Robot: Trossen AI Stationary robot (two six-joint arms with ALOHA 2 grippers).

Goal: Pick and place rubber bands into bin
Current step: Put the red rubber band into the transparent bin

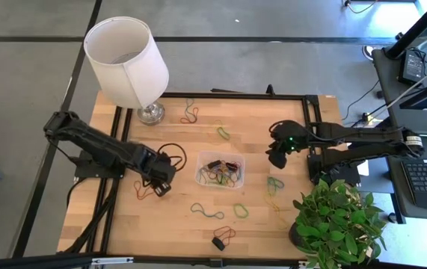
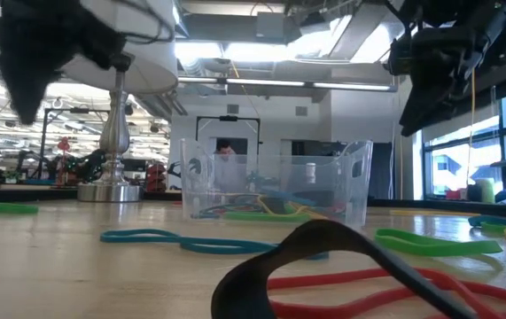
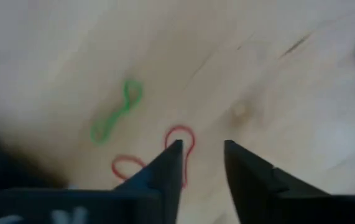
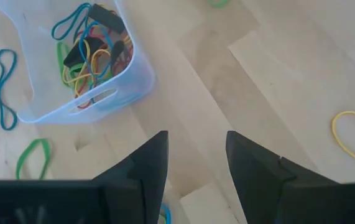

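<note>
The clear plastic bin (image 1: pixel 219 170) stands mid-table with several coloured rubber bands inside; the right wrist view shows the bin (image 4: pixel 78 59) too. Loose bands lie flat around it: a green one (image 1: pixel 190 112), a blue one (image 1: pixel 207 211), a red one (image 1: pixel 142 190). My left gripper (image 1: pixel 161 184) hovers left of the bin, open (image 3: pixel 202 152), over a red band (image 3: pixel 178 138) beside a green band (image 3: pixel 118 111). My right gripper (image 1: pixel 277 155) hangs open (image 4: pixel 196 146) right of the bin over bare wood. Both are raised off the table in the low view.
A lamp with a white shade (image 1: pixel 127 60) and a metal base (image 1: pixel 151 113) stands at the far left. A potted plant (image 1: pixel 340 224) fills the near right corner. More bands lie near the front edge (image 1: pixel 224 235) and right of the bin (image 1: pixel 274 183).
</note>
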